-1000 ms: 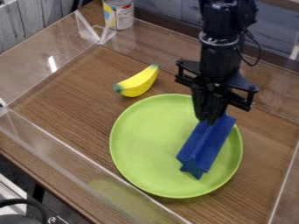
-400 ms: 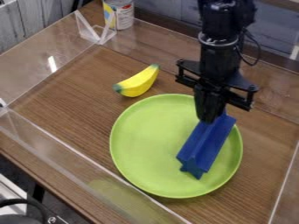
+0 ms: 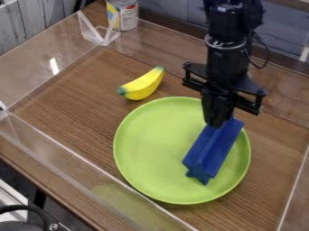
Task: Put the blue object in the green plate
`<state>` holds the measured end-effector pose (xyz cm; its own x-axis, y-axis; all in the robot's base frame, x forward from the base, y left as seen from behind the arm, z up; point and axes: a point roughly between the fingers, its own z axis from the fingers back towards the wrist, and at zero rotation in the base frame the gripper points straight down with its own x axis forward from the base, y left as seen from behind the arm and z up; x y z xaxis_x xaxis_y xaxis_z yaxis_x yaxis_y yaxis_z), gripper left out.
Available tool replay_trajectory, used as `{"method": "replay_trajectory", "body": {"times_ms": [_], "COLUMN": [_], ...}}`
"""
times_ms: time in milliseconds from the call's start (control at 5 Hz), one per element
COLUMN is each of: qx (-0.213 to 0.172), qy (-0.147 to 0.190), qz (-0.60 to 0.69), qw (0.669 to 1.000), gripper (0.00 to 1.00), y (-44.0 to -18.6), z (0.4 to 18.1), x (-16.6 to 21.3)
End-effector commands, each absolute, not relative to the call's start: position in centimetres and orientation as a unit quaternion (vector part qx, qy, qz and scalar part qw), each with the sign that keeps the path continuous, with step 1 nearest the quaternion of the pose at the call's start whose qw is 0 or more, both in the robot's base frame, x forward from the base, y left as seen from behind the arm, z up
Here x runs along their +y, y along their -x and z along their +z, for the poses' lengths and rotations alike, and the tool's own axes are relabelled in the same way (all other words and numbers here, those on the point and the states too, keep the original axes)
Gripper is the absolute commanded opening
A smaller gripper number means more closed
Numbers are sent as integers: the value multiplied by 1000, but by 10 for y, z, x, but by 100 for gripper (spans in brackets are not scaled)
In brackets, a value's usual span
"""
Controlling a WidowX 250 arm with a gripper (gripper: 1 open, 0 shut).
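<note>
1. Camera view: the pincer (image 3: pixel 219 119) stands narrow, its tips brought together at the upper end of the blue object (image 3: pixel 211 152); whether they pinch that end, I cannot tell.
2. The blue object lies directly below the pincer, over the green plate (image 3: pixel 145 144), whose broad bare part spreads to the pincer's side in the picture's left. Resting contact is unclear.
3. The step in hand seems to be setting the bar down and letting go. Lower gently until the plate takes its weight, then part the tips slowly.
4. Lift straight away from the bar; a sideways pull could drag it towards the nearby rim. If its upper end is pinched, an early release could let that end drop.
5. The bar looks long, straight-sided and deep blue, slanting across the plate, its far end away from the pincer and well over the green surface.
</note>
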<state>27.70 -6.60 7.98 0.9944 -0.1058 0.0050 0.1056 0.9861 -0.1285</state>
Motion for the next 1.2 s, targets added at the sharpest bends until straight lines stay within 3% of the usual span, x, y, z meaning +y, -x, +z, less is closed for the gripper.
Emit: {"method": "replay_trajectory", "body": {"times_ms": [0, 1000], "qx": [-15, -8], "qy": [68, 75], "qz": [-53, -63], "qw": [996, 995], "gripper": [0, 0], "y": [-282, -288], "z": [84, 66], "x": [-66, -73]}}
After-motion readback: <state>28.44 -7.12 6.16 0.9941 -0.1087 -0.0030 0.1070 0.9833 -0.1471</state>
